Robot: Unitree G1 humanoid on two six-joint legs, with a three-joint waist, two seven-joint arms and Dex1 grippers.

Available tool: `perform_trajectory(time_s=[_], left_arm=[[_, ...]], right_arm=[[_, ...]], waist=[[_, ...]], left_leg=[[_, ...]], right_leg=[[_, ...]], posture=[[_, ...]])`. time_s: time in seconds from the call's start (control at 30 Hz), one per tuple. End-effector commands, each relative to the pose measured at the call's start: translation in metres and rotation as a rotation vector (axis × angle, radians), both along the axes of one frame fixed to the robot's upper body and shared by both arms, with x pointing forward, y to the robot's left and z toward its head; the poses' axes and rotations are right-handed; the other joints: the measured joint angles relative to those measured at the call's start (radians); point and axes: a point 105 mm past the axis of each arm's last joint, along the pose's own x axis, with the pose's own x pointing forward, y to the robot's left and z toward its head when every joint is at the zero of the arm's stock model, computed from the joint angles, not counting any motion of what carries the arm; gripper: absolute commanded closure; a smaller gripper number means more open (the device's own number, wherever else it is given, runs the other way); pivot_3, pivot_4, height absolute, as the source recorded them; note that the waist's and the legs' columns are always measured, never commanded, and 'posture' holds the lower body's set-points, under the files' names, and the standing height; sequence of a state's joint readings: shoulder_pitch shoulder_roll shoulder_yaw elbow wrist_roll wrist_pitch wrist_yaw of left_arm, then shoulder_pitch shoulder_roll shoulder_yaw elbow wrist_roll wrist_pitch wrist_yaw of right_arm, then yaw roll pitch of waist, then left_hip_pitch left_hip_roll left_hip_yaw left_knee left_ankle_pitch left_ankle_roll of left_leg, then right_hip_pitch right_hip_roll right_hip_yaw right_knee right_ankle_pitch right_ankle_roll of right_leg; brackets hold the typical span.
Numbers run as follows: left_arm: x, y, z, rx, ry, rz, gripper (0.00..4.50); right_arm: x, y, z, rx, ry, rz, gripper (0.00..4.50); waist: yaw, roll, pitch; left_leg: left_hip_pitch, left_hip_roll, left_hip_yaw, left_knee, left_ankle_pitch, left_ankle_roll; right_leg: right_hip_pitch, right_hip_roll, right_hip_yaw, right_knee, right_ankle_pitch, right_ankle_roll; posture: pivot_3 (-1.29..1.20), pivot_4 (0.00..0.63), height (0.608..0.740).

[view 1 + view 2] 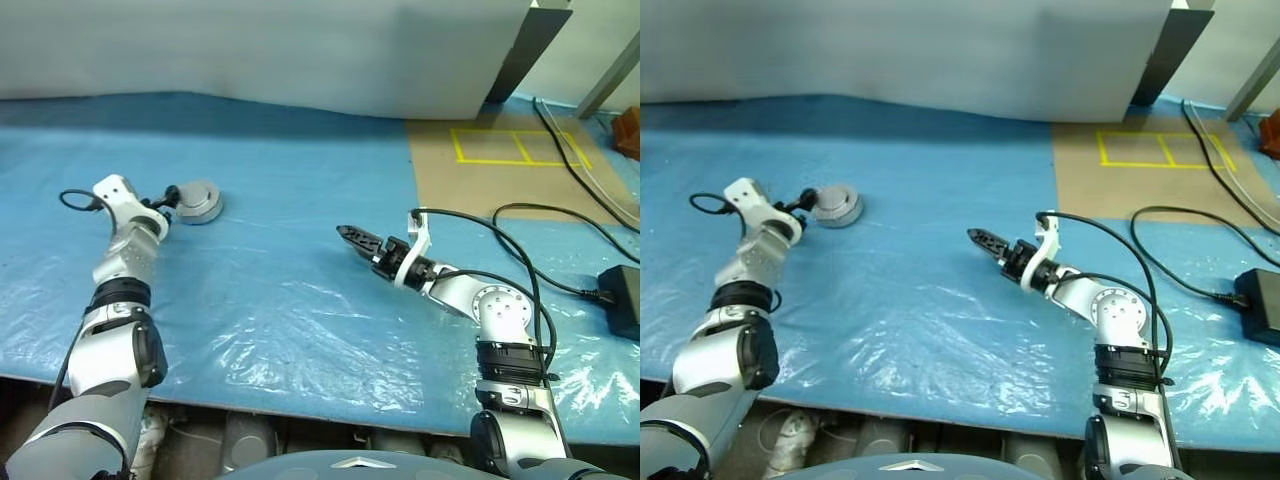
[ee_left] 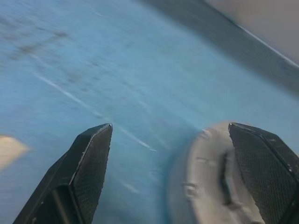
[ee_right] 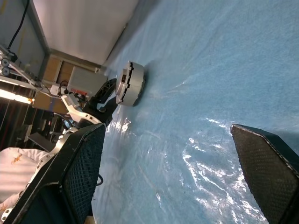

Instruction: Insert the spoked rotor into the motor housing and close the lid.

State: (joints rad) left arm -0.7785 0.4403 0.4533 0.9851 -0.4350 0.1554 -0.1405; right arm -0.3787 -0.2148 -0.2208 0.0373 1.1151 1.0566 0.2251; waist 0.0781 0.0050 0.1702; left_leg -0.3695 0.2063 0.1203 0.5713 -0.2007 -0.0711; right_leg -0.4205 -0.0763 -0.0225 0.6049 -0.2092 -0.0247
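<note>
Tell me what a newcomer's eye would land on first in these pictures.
First, the round silver motor housing, closed, alone on the blue plastic sheet toward the robot's left. The left tool is right beside it, fingers spread, one finger against its rim. The right tool hangs open and empty over the middle of the sheet; black cables trail over the brown board at the right.

We have a wide stretch of bare blue plastic-covered worktop [image 1: 290, 300] between our two arms. The round silver metal motor housing [image 1: 200, 202] sits at the far left, just beside our left gripper [image 1: 170, 197], whose fingers stand apart. Our right gripper [image 1: 352, 238] hovers mid-worktop, jaws wide, well apart from it. Black cables [image 1: 560, 240] and a black box [image 1: 622, 300] crowd the right side near the brown cardboard sheet [image 1: 500, 170]. A grey wall [image 1: 300, 50] closes the far edge.
</note>
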Motion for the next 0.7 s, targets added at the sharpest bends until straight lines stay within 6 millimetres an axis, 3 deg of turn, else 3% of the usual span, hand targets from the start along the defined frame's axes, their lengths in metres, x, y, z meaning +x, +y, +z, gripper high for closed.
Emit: perform_trajectory(time_s=[0.03,0.2,0.3,0.37,0.4,0.43,0.5,0.6,0.7], left_arm=[[-0.005,0.016,0.003,0.07,0.012,0.043,0.35],[0.0,0.017,0.027,0.115,-0.076,0.024,0.35],[0.013,-0.023,0.076,0.075,-0.28,-0.192,0.35],[0.013,-0.06,0.096,0.066,-0.355,-0.366,0.35],[0.01,-0.09,0.102,0.084,-0.381,-0.493,0.35],[0.004,-0.119,0.106,0.091,-0.4,-0.61,0.35],[-0.008,-0.154,0.11,0.106,-0.422,-0.751,0.35],[-0.044,-0.221,0.116,0.1,-0.463,-1.079,0.35],[-0.067,-0.248,0.106,0.178,-0.46,-1.27,0.35]], right_arm=[[0.0,0.005,0.004,0.003,-0.022,0.022,0.0],[0.002,0.006,0.006,0.004,-0.036,0.025,0.0],[0.001,0.001,0.017,-0.005,-0.108,0.016,0.0],[0.0,-0.004,0.031,-0.018,-0.198,0.001,0.0],[0.0,-0.011,0.043,-0.038,-0.276,-0.026,0.0],[-0.001,-0.017,0.052,-0.068,-0.342,-0.047,0.0],[-0.001,-0.022,0.061,-0.137,-0.43,-0.072,0.0],[0.008,-0.028,0.054,-0.446,-0.521,-0.108,0.0],[0.008,-0.024,0.06,-0.504,-0.581,-0.112,0.0]], waist=[[0.005,0.0,0.0],[0.013,-0.001,0.0],[0.02,-0.003,0.002],[0.024,-0.004,0.002],[0.025,-0.004,0.002],[0.026,-0.004,0.002],[0.027,-0.004,0.002],[0.016,-0.004,0.002],[0.002,-0.004,0.003]], left_leg=[[0.0,0.0,0.0,0.0,0.0,0.0],[-0.001,0.001,0.0,0.0,0.0,0.0],[-0.002,0.001,0.0,0.0,0.0,0.0],[-0.004,0.001,0.0,0.001,0.0,0.0],[-0.005,0.001,0.0,0.001,0.0,0.0],[-0.005,0.0,0.0,0.001,0.0,0.0],[-0.006,-0.001,0.002,0.001,0.0,0.0],[-0.006,-0.001,0.003,0.0,0.0,0.0],[-0.006,0.003,0.003,-0.002,0.0,0.0]], right_leg=[[0.0,0.0,0.0,0.0,0.0,0.0],[0.0,0.0,0.0,0.0,0.0,0.0],[-0.002,0.0,-0.001,0.0,0.0,-0.001],[-0.002,0.0,-0.002,0.0,-0.001,-0.002],[-0.002,-0.001,-0.002,0.0,-0.002,-0.004],[-0.002,-0.002,-0.002,0.0,-0.002,-0.004],[-0.002,-0.004,-0.002,0.001,-0.002,-0.004],[-0.002,-0.004,-0.002,0.001,-0.002,-0.004],[-0.003,0.001,-0.002,0.001,-0.002,-0.005]], posture=[[0.0,0.15,0.74],[0.0,0.15,0.74],[0.0,0.15,0.74],[0.0,0.15,0.74],[0.0,0.15,0.74],[0.0,0.15,0.74],[0.0,0.15,0.74],[0.0,0.15,0.74],[0.0,0.15,0.74]])
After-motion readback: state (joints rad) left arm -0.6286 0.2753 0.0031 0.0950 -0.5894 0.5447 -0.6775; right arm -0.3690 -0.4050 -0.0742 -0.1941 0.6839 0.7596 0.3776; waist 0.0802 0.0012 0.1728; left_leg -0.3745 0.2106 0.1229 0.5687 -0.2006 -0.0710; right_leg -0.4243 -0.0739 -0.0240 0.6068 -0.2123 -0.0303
